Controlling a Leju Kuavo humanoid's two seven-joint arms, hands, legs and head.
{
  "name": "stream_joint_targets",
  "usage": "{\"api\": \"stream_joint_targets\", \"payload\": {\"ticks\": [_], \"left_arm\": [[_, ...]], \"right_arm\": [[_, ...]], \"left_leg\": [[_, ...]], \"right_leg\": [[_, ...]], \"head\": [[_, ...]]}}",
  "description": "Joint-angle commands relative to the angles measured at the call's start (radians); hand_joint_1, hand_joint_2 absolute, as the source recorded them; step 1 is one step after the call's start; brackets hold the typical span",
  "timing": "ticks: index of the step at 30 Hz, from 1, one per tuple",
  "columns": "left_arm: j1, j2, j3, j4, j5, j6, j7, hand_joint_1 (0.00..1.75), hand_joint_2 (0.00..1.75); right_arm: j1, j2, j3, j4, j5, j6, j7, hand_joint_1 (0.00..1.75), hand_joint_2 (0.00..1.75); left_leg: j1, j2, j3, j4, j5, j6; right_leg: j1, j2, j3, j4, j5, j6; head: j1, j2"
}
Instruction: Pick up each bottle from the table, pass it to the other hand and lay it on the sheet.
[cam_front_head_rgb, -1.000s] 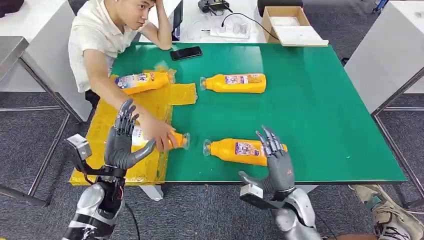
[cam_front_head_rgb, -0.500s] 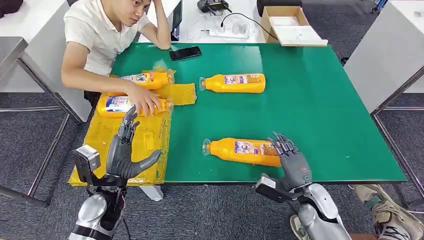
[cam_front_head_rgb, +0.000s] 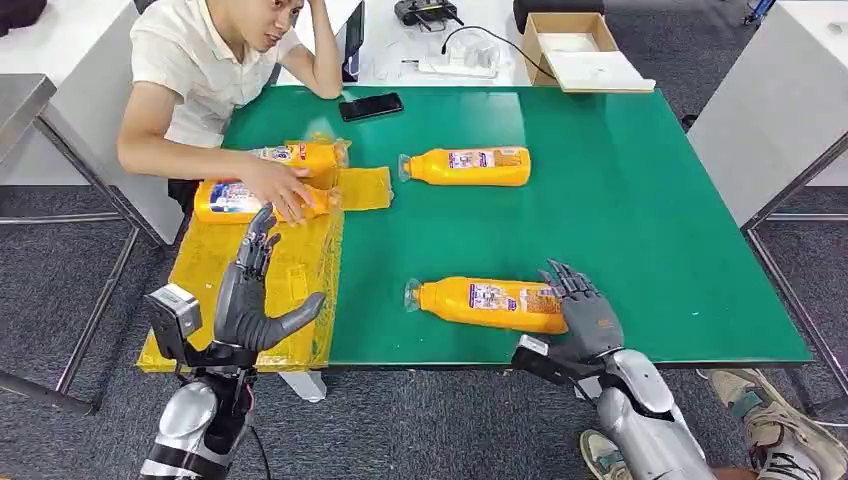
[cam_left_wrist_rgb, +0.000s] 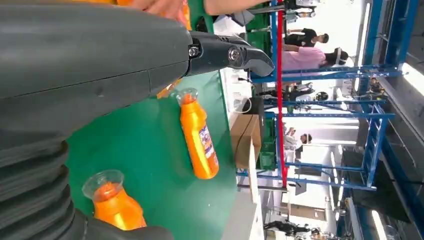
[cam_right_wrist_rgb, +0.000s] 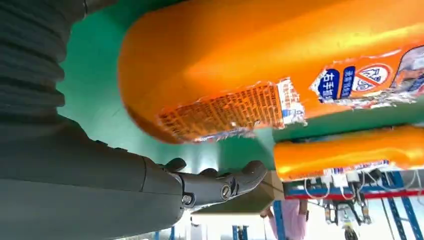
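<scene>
Several orange bottles lie on their sides. The near bottle (cam_front_head_rgb: 485, 303) (cam_right_wrist_rgb: 260, 65) rests on the green table (cam_front_head_rgb: 640, 220), cap pointing left. My right hand (cam_front_head_rgb: 585, 312) is at its base end with fingers apart, gripping nothing. A second bottle (cam_front_head_rgb: 470, 166) (cam_left_wrist_rgb: 200, 140) lies farther back. Two more bottles (cam_front_head_rgb: 300, 157) (cam_front_head_rgb: 228, 201) lie on the yellow sheet (cam_front_head_rgb: 210, 275), and a person's hand (cam_front_head_rgb: 280, 192) rests on the nearer of these. My left hand (cam_front_head_rgb: 255, 295) hovers over the sheet's near part, fingers spread and empty.
A person sits at the table's far left corner, one arm reaching over the sheet. A black phone (cam_front_head_rgb: 372, 105) lies near the far edge. A cardboard box (cam_front_head_rgb: 580, 50) stands on the white desk behind. A person's shoe (cam_front_head_rgb: 775, 425) is on the floor at right.
The person carried a bottle from the sheet's near edge to its far part and keeps a hand on it. My right hand dropped back to the near bottle's base end. My left hand shifted slightly.
</scene>
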Motion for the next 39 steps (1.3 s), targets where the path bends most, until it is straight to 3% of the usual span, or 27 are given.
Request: {"api": "stream_joint_targets", "payload": {"ticks": [1, 13, 23, 24, 28, 29, 30, 34, 39], "left_arm": [[-0.043, -0.002, 0.003, 0.070, 0.006, -0.002, -0.003, 0.00, 1.75], [-0.091, -0.004, -0.003, 0.126, 0.032, -0.021, 0.000, 0.00, 1.75], [-0.126, -0.003, -0.013, 0.176, 0.071, -0.036, 0.011, 0.00, 1.75], [-0.126, 0.000, -0.014, 0.176, 0.074, -0.037, 0.012, 0.00, 1.75], [-0.124, 0.002, -0.013, 0.175, 0.075, -0.038, 0.012, 0.00, 1.75], [-0.124, 0.002, -0.014, 0.175, 0.076, -0.038, 0.013, 0.00, 1.75], [-0.124, 0.004, -0.014, 0.174, 0.078, -0.039, 0.014, 0.00, 1.75], [-0.120, 0.011, -0.011, 0.171, 0.081, -0.043, 0.015, 0.00, 1.75], [-0.119, 0.012, -0.009, 0.174, 0.083, -0.044, 0.011, 0.00, 1.75]], "right_arm": [[-0.088, 0.033, 0.038, 0.176, -0.001, -0.005, -0.003, 0.00, 1.75], [-0.159, 0.091, 0.088, 0.373, -0.015, 0.016, -0.014, 0.00, 1.75], [-0.228, 0.113, 0.154, 0.486, -0.004, 0.109, -0.006, 0.00, 1.75], [-0.235, 0.104, 0.169, 0.493, 0.003, 0.119, -0.002, 0.80, 1.75], [-0.237, 0.099, 0.169, 0.495, 0.000, 0.121, -0.005, 0.80, 1.75], [-0.239, 0.095, 0.179, 0.500, 0.008, 0.126, 0.000, 1.54, 1.75], [-0.243, 0.089, 0.196, 0.504, 0.018, 0.137, 0.011, 1.71, 1.75], [-0.272, 0.052, 0.246, 0.519, 0.047, 0.179, 0.029, 1.75, 1.75], [-0.276, 0.040, 0.247, 0.510, 0.016, 0.175, -0.025, 1.75, 1.75]], "left_leg": [[0.001, 0.002, 0.004, -0.001, -0.002, -0.002], [0.002, 0.003, 0.006, -0.001, -0.002, -0.002], [0.001, 0.008, 0.011, -0.001, -0.001, -0.002], [0.002, 0.009, 0.011, -0.001, -0.001, -0.002], [0.002, 0.011, 0.013, -0.001, -0.001, -0.003], [0.001, 0.012, 0.012, -0.001, -0.001, -0.002], [0.002, 0.011, 0.013, -0.001, -0.001, -0.002], [0.001, 0.012, 0.015, -0.001, -0.001, -0.002], [0.002, 0.012, 0.018, -0.002, 0.000, -0.003]], "right_leg": [[0.001, 0.001, 0.004, -0.001, -0.001, -0.002], [0.002, 0.001, 0.006, -0.002, -0.001, -0.003], [0.002, 0.003, 0.008, -0.002, 0.001, -0.004], [0.002, 0.003, 0.008, -0.002, 0.002, -0.005], [0.002, 0.005, 0.009, -0.002, 0.002, -0.005], [0.002, 0.007, 0.008, -0.002, 0.002, -0.004], [0.002, 0.006, 0.009, -0.002, 0.002, -0.005], [0.002, 0.006, 0.010, -0.002, 0.002, -0.004], [0.003, 0.007, 0.014, -0.004, 0.003, -0.006]], "head": [[0.000, 0.000], [0.000, 0.000], [0.000, 0.000], [0.000, 0.000], [0.000, 0.000], [0.000, 0.000], [0.000, 0.000], [0.000, 0.000], [0.000, 0.000]]}}
